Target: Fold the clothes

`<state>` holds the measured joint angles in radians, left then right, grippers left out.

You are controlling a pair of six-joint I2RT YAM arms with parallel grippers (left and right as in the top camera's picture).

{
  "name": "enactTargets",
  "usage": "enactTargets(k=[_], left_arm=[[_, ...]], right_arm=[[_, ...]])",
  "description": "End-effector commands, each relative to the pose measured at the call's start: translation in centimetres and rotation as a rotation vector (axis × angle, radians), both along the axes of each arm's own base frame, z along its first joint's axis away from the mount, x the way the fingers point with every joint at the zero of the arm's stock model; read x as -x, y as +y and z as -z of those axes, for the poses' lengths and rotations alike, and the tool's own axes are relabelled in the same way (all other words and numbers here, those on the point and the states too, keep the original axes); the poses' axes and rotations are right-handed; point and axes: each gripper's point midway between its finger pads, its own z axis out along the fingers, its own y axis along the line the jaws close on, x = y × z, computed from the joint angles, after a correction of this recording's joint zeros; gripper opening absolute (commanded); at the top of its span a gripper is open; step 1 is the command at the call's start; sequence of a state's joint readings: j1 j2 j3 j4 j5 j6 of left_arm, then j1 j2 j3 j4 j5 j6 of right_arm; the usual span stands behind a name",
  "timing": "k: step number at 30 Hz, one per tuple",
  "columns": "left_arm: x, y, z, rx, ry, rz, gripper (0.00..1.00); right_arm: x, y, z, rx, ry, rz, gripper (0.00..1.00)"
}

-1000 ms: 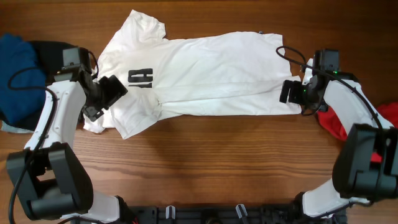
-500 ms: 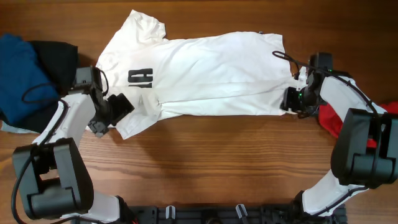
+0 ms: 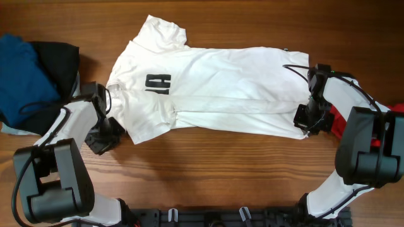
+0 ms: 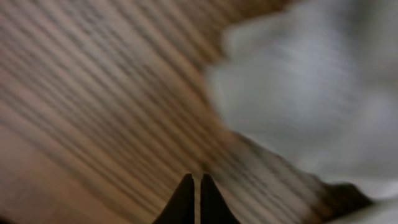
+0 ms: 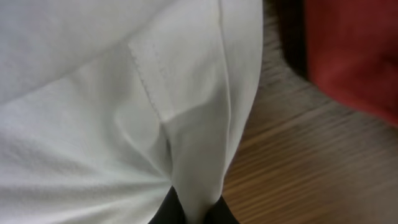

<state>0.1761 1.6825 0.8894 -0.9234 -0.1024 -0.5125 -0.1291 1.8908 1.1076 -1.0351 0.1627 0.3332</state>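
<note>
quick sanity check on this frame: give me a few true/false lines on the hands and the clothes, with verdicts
1. The right hand pinches a fold of the white T-shirt. True.
2. The left hand grips cloth. False: it is shut on nothing, its tips over bare table beside the shirt.
3. The red garment lies on top of the T-shirt. False: it lies on the table next to the shirt's edge, by the right arm.
4. A blue cloth lies at the table's left end. True.

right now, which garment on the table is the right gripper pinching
The white T-shirt with black lettering: the right gripper pinches its hem. The red garment beside it lies free, and the blue garment sits far left.
</note>
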Motion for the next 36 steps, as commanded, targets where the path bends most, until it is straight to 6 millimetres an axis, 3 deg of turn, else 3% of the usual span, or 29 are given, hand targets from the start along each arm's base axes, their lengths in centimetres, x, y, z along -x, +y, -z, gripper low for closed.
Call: enactTargets(k=[1, 6, 12, 18, 20, 22, 23, 25, 28, 36], left_arm=[[1.5, 2.0, -0.1, -0.065, 0.054, -0.057, 0.04], [1.6, 2.3, -0.1, -0.064, 0.053, -0.074, 0.04], [0.0, 1.1, -0.8, 0.013, -0.043, -0.067, 0.06], [-3.0, -1.1, -5.3, 0.126, -0.301, -0.023, 0.06], [-4.2, -1.3, -6.9, 0.133, -0.395, 0.005, 0.1], [-4.8, -0.9, -7.4, 0.109, -0.432, 0.01, 0.27], [-4.8, -0.9, -7.2, 0.107, -0.428, 0.012, 0.38], [-4.6, -0.8, -6.7, 0.106, -0.402, 0.012, 0.49], [-4.2, -0.8, -5.2, 0.12, -0.346, -0.004, 0.56], [-5.0, -0.6, -1.2, 0.138, -0.267, -0.005, 0.52]], right_arm=[[2.0, -1.3, 0.6, 0.092, 0.082, 0.037, 0.04], [2.2, -1.3, 0.5, 0.091, 0.09, 0.037, 0.04], [2.2, -1.3, 0.4, 0.092, 0.09, 0.037, 0.04], [2.2, -1.6, -0.4, 0.118, 0.071, 0.054, 0.04], [1.9, -1.6, -0.8, 0.12, 0.049, 0.056, 0.04], [1.6, -1.7, -1.2, 0.122, 0.03, 0.056, 0.04], [1.6, -1.7, -1.3, 0.122, 0.023, 0.056, 0.04], [1.5, -1.7, -1.3, 0.122, 0.018, 0.056, 0.04], [1.3, -1.6, -1.3, 0.119, 0.011, 0.058, 0.04], [0.8, -1.3, -1.1, 0.093, -0.006, 0.04, 0.04]])
